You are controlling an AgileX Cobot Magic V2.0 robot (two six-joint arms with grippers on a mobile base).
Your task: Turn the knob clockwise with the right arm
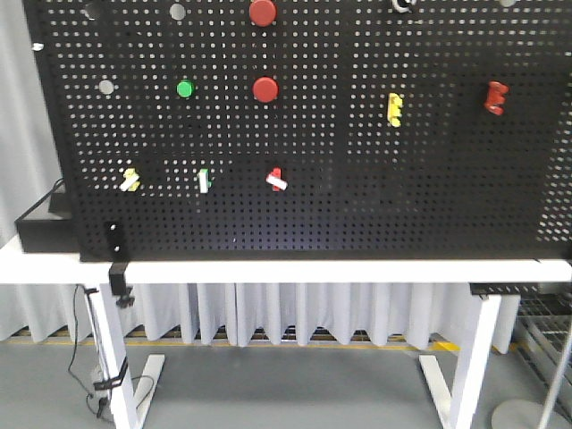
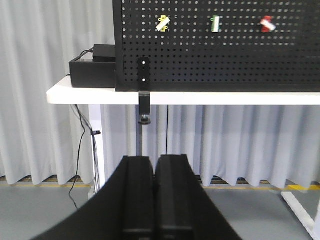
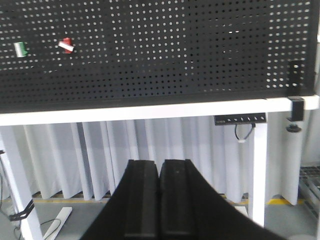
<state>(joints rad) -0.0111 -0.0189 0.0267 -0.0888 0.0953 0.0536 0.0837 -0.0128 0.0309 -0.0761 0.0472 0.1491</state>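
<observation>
Since neither arm shows up in the front view, I'd say nothing's started. The yellow knob (image 1: 130,180), green knob (image 1: 204,180) and red knob (image 1: 276,180) sit low on the pegboard (image 1: 375,161), and I can't tell which one is meant.

Left wrist view: the left gripper (image 2: 155,162) is clenched on nothing, well back.

Right wrist view: the right gripper (image 3: 160,165) is closed and empty too, with the knobs up-left. The approach, grasp and turn are all left to do.
</observation>
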